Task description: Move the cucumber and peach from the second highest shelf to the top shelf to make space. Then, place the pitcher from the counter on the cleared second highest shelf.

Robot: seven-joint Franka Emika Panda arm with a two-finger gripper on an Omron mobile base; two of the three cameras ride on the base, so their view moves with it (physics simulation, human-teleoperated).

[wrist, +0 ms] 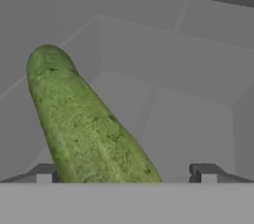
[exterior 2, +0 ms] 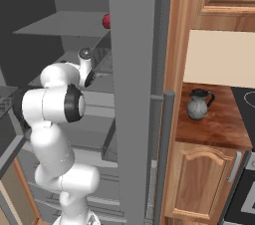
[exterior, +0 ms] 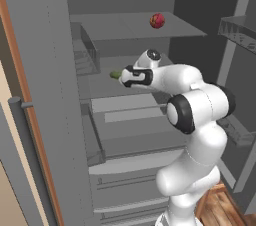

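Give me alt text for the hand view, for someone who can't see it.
A green cucumber lies close up between the open jaws, slanting from the lower middle up to the left, nearer the left fingertip. Behind it are plain grey fridge walls.

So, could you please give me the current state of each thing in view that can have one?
Fridge door: open.
Peach: resting on the top shelf.
Cucumber: on the second highest shelf, between the open fingers, not gripped.
Gripper: open, inside the fridge.
Pitcher: upright on the counter.
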